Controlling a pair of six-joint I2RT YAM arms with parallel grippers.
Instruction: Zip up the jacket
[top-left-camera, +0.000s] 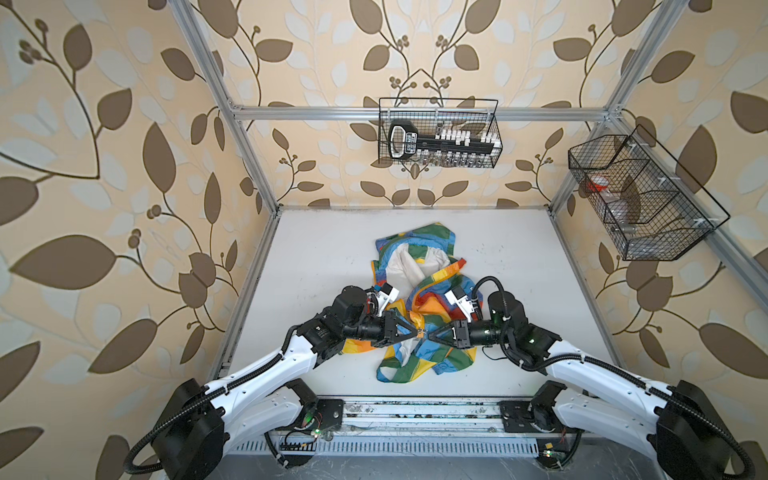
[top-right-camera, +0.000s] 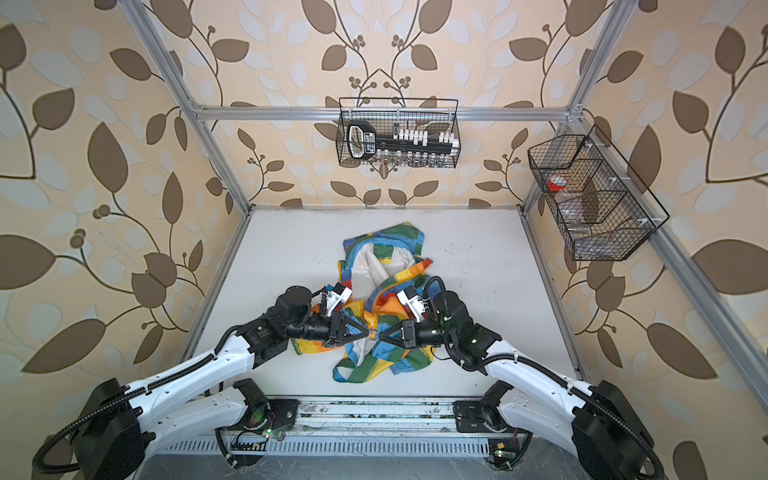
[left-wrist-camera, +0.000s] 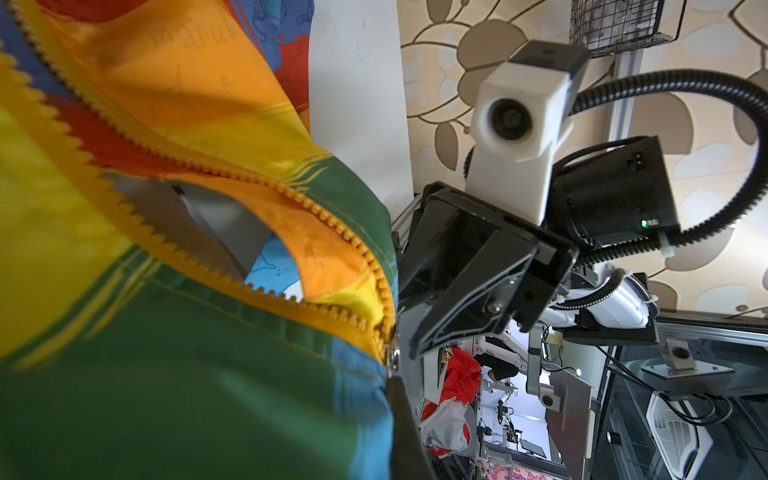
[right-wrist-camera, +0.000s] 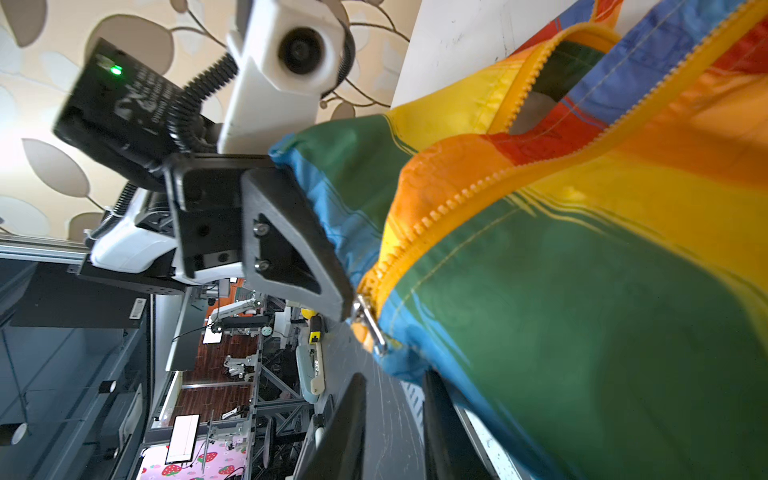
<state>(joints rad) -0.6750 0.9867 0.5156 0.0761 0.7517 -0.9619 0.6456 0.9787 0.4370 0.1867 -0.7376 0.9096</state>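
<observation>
**Jacket bunched at mid-table.** Its front is turned up. The zipper is joined only at the slider, by the hem nearest the table's front edge. The left gripper is clamped on the hem beside the slider. The right gripper is set tip to tip against it over the table's near half. Its jaws are apart and nothing is seen between them.

**Risks, as judged.**
1. The jacket is crumpled, so the tooth rows are curved and slack. Loose cloth may be drawn into the slider and jammed.
2. If the hem is let slip by the left gripper, the whole jacket is likely to be dragged toward the table's far edge rather than closed.
3. The fingertips are almost touching, so a collision may be caused by a small misaim.
4. The pull is small and loose. It may be missed, or pinched together with cloth.

**Room.** Bare table is shown on both sides of the jacket, with a strip beyond it toward the far edge. The table is bounded by the frame. Two baskets are hung above the far and right edges, well clear.
</observation>
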